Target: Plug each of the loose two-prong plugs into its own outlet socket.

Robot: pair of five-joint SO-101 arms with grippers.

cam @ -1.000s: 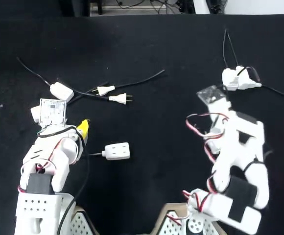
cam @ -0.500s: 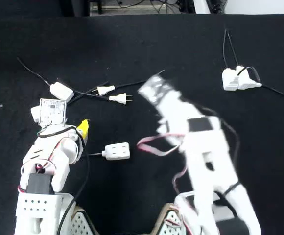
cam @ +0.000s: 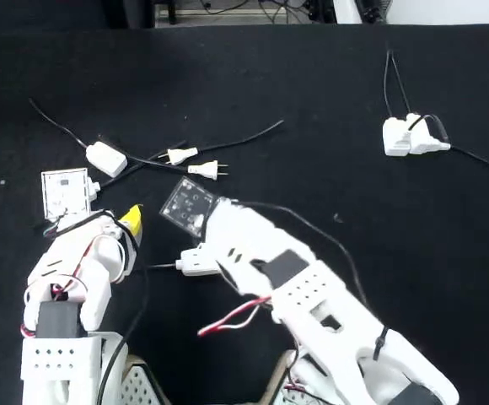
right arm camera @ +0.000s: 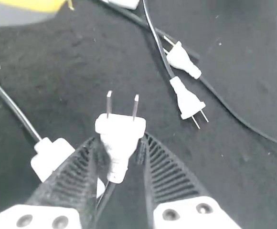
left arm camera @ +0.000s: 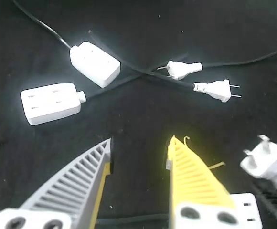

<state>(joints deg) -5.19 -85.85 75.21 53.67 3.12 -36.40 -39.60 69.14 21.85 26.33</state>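
My right gripper [right arm camera: 118, 143] is shut on a white two-prong plug [right arm camera: 120, 132], prongs pointing away from the wrist. It hangs just over a white outlet socket [right arm camera: 51, 155], which lies at centre-left [cam: 196, 261] partly under the right arm [cam: 261, 261]. Two loose white plugs [cam: 180, 155] [cam: 206, 170] lie on crossed black cords farther back. My left gripper [left arm camera: 139, 143] is open above bare cloth, its yellow finger [cam: 131, 221] beside the right wrist. Two more outlet blocks [left arm camera: 94, 60] [left arm camera: 50, 102] lie ahead of it. The held plug [left arm camera: 262, 160] appears at the side of the left wrist view.
At the far right, a white outlet [cam: 399, 135] has a plug seated in it, and cords run off from there. Black cords [cam: 244, 137] cross the black table cloth [cam: 329, 84] near the loose plugs. The back and middle right of the table are bare cloth.
The right arm has swung from the right side across to centre-left and now hangs over the near outlet. The left arm has shifted slightly left.
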